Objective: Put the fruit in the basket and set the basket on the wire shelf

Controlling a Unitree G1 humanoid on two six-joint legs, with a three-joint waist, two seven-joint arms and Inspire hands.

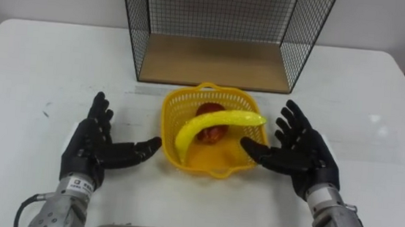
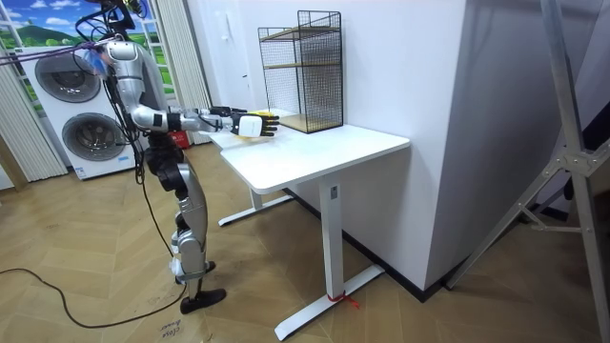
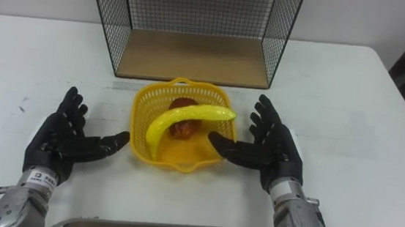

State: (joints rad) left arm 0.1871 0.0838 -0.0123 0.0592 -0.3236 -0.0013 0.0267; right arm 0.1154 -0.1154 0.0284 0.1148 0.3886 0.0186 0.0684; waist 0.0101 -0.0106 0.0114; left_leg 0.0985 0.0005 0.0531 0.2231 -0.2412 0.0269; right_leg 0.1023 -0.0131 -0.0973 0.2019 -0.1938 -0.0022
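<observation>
- Both my hands are flat-open either side of the basket point(image 1: 213, 161). All fingers are spread and straight, clamped on nothing.
- The fruit's already in. The banana point(image 1: 212, 124) lies slantwise across the top, one end up near the right rim. The red fruit point(image 1: 215, 135) sits under it.
- The basket is on the white surface point(image 1: 38, 62), just in front of the wire shelf point(image 1: 214, 63), whose wooden bottom board is bare.
- My right hand point(image 1: 302, 152) has its thumb reaching over the basket's right edge. My left hand point(image 1: 93, 144) is off to the side, thumb tip just short of the left rim.
- Worry #1: that lopsided setup. If the right side makes contact first, I reckon I'll just shove the basket left instead of gripping it.
- Worry #2: squeezing slick plastic between open palms. Too little pressure and it slips down; too much and the thin wall could buckle and pop out.
- Worry #3: the banana rides high and loose. Any tilt on the lift and it probably rolls over the rim.
- Worry #4: going into the shelf, the basket could clip the front wire edge and tip.
</observation>
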